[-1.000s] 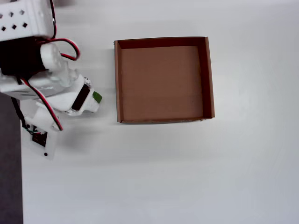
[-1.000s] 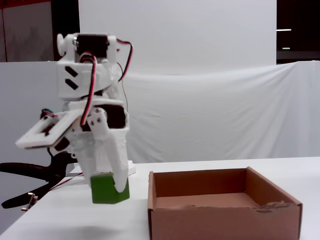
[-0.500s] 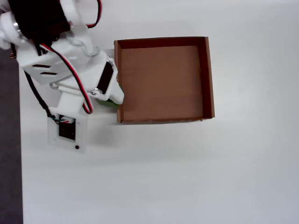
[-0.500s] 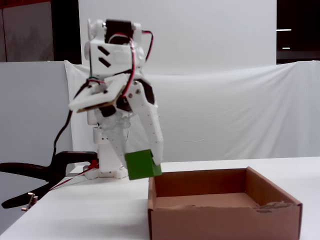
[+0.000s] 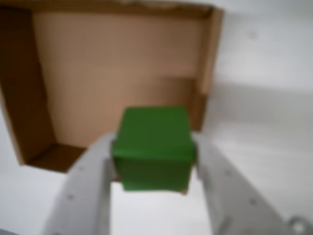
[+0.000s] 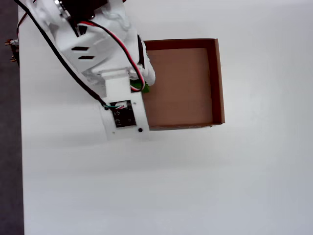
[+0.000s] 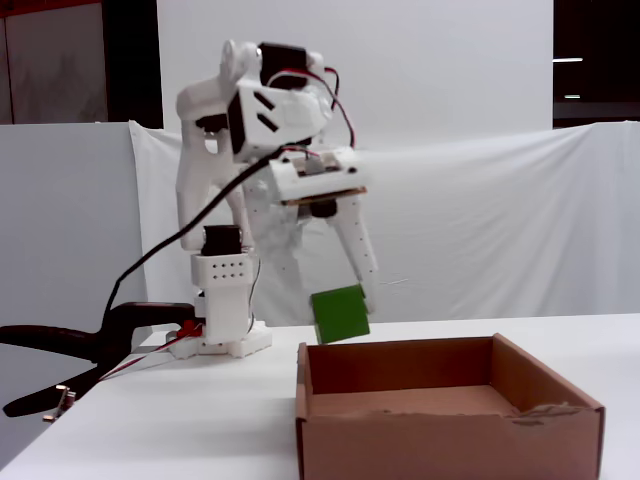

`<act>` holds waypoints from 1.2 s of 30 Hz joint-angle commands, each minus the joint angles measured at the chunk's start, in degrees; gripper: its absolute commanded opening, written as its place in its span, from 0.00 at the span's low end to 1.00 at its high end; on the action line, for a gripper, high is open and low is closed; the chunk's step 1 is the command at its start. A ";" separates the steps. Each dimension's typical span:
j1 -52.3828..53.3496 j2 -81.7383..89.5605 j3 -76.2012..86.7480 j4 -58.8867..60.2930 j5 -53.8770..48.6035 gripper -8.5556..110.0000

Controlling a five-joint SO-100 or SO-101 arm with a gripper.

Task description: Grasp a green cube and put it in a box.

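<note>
The green cube (image 5: 154, 152) sits between my two white fingers in the wrist view, gripped on both sides. My gripper (image 5: 155, 161) is shut on it and holds it in the air above the near edge of the box (image 5: 29, 98). In the fixed view the cube (image 7: 340, 314) hangs tilted just above the left wall of the brown cardboard box (image 7: 440, 435), under my gripper (image 7: 352, 305). In the overhead view only a sliver of the cube (image 6: 145, 87) shows beside the arm, at the box's (image 6: 218, 73) left edge. The box holds nothing.
The white table (image 6: 195, 186) surrounds the box. A black clamp (image 7: 70, 345) and wires lie at the left by the arm's base (image 7: 225, 300). A white cloth backdrop hangs behind the table.
</note>
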State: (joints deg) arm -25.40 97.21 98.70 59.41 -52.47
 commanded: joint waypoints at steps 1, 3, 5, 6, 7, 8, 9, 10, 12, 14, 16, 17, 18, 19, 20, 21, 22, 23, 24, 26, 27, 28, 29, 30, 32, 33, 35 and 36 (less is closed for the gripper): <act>-1.05 3.69 0.97 -2.11 -5.45 0.19; -1.67 3.60 2.29 -3.43 -7.82 0.19; -2.64 3.34 2.99 -3.78 -9.23 0.19; -3.08 3.08 3.08 -3.43 -10.20 0.19; -3.52 2.90 3.08 -3.34 -10.63 0.19; -4.04 2.72 2.99 -3.43 -11.16 0.19; -4.48 2.46 2.90 -3.69 -11.51 0.19; -5.01 2.37 2.90 -4.22 -12.04 0.19; -5.89 1.93 2.90 -4.66 -12.74 0.19; -6.86 1.05 2.81 -5.54 -12.83 0.19; -7.65 -0.18 2.64 -5.98 -12.83 0.19; -8.00 -0.79 2.46 -5.98 -12.83 0.19; -8.26 -1.49 2.46 -6.06 -12.83 0.19; -8.53 -2.02 2.46 -6.15 -12.83 0.19; -8.70 -2.55 2.46 -6.24 -12.83 0.19; -8.79 -2.90 2.64 -6.24 -12.83 0.20; -8.96 -3.16 2.81 -6.42 -12.83 0.20; -9.14 -3.34 3.08 -6.68 -12.83 0.20; -9.23 -3.52 3.43 -6.86 -12.83 0.20; -9.67 -3.87 4.39 -7.91 -12.83 0.20; -9.93 -3.87 5.10 -8.35 -12.83 0.20; -10.11 -3.87 5.71 -8.70 -12.83 0.20; -10.46 -3.78 7.65 -9.84 -12.83 0.20; -10.63 -3.69 8.70 -10.72 -12.83 0.20; -10.72 -3.69 10.46 -12.13 -12.83 0.20; -10.81 -3.69 11.16 -12.83 -12.83 0.20; -10.99 -3.69 12.39 -13.71 -12.83 0.20; -11.07 -3.69 12.74 -13.89 -12.83 0.20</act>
State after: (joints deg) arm -35.86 93.08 111.53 46.49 -64.25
